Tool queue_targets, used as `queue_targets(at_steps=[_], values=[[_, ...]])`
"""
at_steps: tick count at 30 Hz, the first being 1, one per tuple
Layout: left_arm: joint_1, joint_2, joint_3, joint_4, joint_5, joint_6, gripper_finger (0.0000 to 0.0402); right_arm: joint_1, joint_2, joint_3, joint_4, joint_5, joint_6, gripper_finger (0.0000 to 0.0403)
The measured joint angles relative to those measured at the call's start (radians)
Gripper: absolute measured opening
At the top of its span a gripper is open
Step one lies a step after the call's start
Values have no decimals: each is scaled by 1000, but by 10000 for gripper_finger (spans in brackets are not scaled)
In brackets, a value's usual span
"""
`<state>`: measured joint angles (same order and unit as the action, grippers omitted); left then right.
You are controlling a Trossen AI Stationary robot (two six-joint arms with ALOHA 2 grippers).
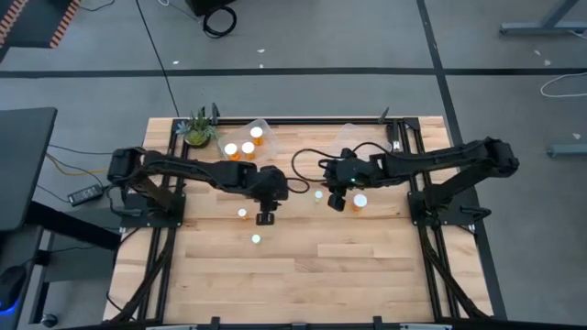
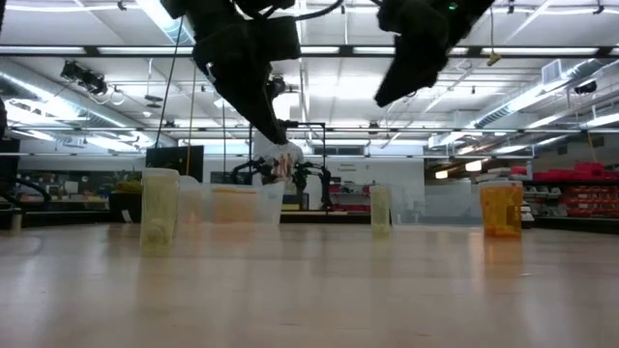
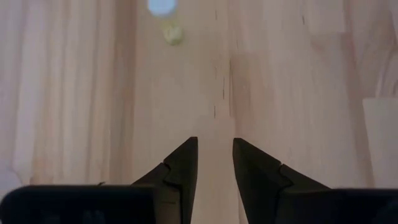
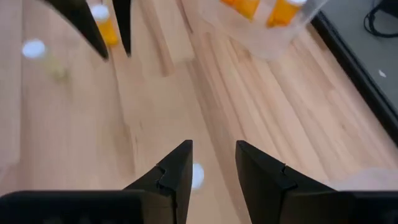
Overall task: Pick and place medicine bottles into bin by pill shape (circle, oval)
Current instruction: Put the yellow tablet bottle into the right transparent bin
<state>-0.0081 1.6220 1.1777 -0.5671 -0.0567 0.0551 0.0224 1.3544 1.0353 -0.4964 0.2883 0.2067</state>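
Several small pill bottles with white caps stand upright on the wooden table (image 1: 303, 266): one (image 1: 242, 213) beside my left gripper, one (image 1: 256, 239) nearer the front, a tiny one (image 1: 319, 194) and an orange one (image 1: 359, 201) by my right gripper. My left gripper (image 1: 266, 218) hangs above the table, open and empty (image 3: 215, 155). My right gripper (image 1: 336, 203) is open and empty above the table; the tiny bottle's white cap (image 4: 197, 176) shows below its fingers. Three more bottles lie in the far-left clear bin (image 1: 260, 124).
A second clear bin (image 1: 353, 137) stands at the far right of the table's middle. A small green plant (image 1: 197, 128) stands at the far left corner. A black cable (image 1: 307, 165) loops between the arms. The table's near half holds only one bottle.
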Motion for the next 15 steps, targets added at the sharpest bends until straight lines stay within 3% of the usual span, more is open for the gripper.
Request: queue_targets(at_steps=[15], values=[[20, -235, -257, 215, -11, -65, 110, -97, 93, 60, -27, -122, -108, 129]])
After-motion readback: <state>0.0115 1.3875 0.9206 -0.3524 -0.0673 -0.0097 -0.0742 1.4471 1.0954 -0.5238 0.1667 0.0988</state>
